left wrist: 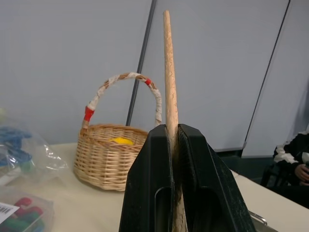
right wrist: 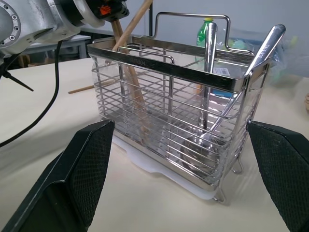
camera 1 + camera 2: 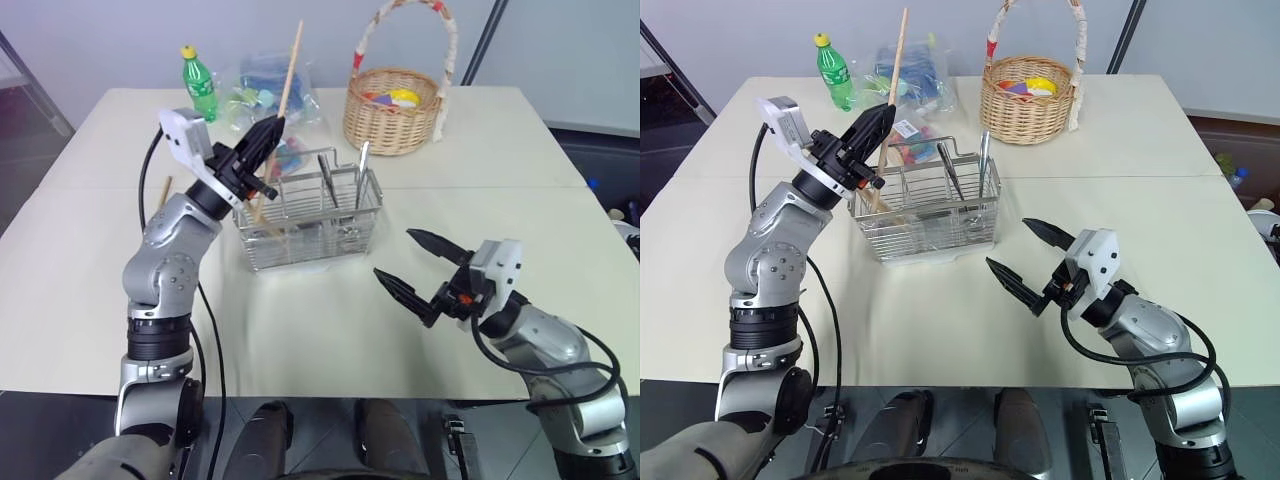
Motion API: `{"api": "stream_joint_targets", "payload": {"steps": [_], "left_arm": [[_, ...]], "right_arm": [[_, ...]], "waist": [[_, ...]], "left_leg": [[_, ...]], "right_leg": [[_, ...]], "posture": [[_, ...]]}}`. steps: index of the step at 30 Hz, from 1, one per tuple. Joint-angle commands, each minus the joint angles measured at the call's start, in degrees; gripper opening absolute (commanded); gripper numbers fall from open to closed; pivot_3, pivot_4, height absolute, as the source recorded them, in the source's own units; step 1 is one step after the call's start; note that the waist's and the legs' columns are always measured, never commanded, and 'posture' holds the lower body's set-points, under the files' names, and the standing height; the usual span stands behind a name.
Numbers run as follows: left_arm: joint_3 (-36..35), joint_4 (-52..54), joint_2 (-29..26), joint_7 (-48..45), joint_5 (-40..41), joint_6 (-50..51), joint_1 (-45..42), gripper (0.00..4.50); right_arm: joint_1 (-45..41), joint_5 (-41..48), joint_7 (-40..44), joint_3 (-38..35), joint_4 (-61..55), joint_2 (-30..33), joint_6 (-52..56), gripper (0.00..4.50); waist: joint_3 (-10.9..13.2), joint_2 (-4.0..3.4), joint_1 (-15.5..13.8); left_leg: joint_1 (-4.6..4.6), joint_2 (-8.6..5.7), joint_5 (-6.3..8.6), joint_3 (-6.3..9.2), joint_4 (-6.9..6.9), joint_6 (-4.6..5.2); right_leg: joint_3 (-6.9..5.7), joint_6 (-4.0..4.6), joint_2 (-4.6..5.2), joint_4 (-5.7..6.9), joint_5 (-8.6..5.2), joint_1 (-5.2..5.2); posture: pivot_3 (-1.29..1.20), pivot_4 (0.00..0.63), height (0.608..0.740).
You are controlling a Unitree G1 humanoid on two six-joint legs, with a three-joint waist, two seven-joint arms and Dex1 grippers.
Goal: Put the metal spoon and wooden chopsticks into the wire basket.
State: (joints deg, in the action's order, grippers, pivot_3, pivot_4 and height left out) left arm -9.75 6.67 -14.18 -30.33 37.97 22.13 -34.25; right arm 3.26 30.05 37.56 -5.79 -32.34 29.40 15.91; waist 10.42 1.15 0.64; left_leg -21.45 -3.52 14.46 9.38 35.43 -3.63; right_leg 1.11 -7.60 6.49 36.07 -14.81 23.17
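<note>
- Left gripper [image 3: 270,131], clenched on one of the wooden chopsticks [image 3: 288,72], hangs above the left end of the wire basket [image 3: 310,222]; the stick rises steeply past the fingertips, and its lower part reaches down into the basket's left compartment.
- Seen from the left wrist, the stick [image 1: 169,72] is pinched tight between the two black fingers [image 1: 147,183].
- Right gripper [image 3: 410,262] is released, its fingers spread wide and holding nothing, above the counter [image 3: 90,270] toward the front edge, near the basket's right front corner and apart from it.
- Wire basket stands near the middle of the counter on a white tray [image 2: 159,170].
- Metal spoon [image 2: 255,60] leans in the basket's right compartment, handle tip sticking up over the rim; a second, straighter metal utensil [image 2: 209,67] stands just beside it.
- Another chopstick [image 3: 162,190] lies flat on the counter left of the basket, partly behind the left arm.
- Toward the back edge: a green bottle [image 3: 199,85], clear plastic bags [image 3: 250,95] of coloured items, and a wicker basket [image 3: 392,108] with a tall arched handle.
</note>
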Motion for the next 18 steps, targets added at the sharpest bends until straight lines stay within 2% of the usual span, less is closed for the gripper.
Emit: {"api": "stream_joint_targets", "payload": {"steps": [1, 2, 8, 9, 18], "left_arm": [[0.3, 0.8, 0.2, -0.6, 0.0, -0.9, -1.2, 0.80], [0.4, 0.9, 0.2, -0.5, -0.1, -0.9, -1.1, 1.09], [0.2, 1.6, -0.4, -0.5, 0.0, -0.1, -1.5, 4.13], [0.2, 1.7, -0.6, -0.4, -0.2, -0.1, -1.5, 4.46], [-2.3, 3.7, -1.8, 0.5, 4.2, 3.2, -4.1, 4.46]], "right_arm": [[-0.3, 0.2, -0.3, 0.0, -1.6, -0.4, -0.7, 4.50], [-0.3, 0.2, -0.3, 0.0, -1.6, -0.5, -0.7, 4.50], [-0.8, 0.1, 0.1, 0.2, -0.8, -0.6, -0.9, 4.50], [-0.8, 0.0, 0.1, 0.3, -0.8, -0.7, -0.9, 4.50], [-1.5, -0.5, 0.5, 1.3, 0.2, -1.2, -1.3, 4.50]], "waist": [[0.0, 0.00, 0.0], [0.0, 0.00, 0.0], [0.0, 0.00, 0.0], [0.0, 0.00, 0.0], [0.0, 0.00, 0.0]], "left_leg": [[0.00, 0.00, 0.00, 0.00, 0.00, 0.00], [0.00, 0.00, 0.00, 0.00, 0.00, 0.00], [0.00, 0.00, 0.00, 0.00, 0.00, 0.00], [0.00, 0.00, 0.00, 0.00, 0.00, 0.00], [0.00, 0.00, 0.00, 0.01, 0.00, 0.00]], "right_leg": [[0.00, 0.00, 0.00, 0.00, 0.00, 0.00], [0.00, 0.00, 0.00, 0.00, 0.00, 0.00], [0.00, 0.00, 0.00, 0.00, 0.00, 0.00], [0.00, 0.00, 0.00, 0.00, 0.00, 0.00], [0.00, 0.00, 0.00, 0.00, 0.00, 0.00]], "posture": [[0.00, 0.150, 0.740], [0.00, 0.150, 0.740], [0.00, 0.150, 0.740], [0.00, 0.150, 0.740], [0.00, 0.150, 0.740]]}}
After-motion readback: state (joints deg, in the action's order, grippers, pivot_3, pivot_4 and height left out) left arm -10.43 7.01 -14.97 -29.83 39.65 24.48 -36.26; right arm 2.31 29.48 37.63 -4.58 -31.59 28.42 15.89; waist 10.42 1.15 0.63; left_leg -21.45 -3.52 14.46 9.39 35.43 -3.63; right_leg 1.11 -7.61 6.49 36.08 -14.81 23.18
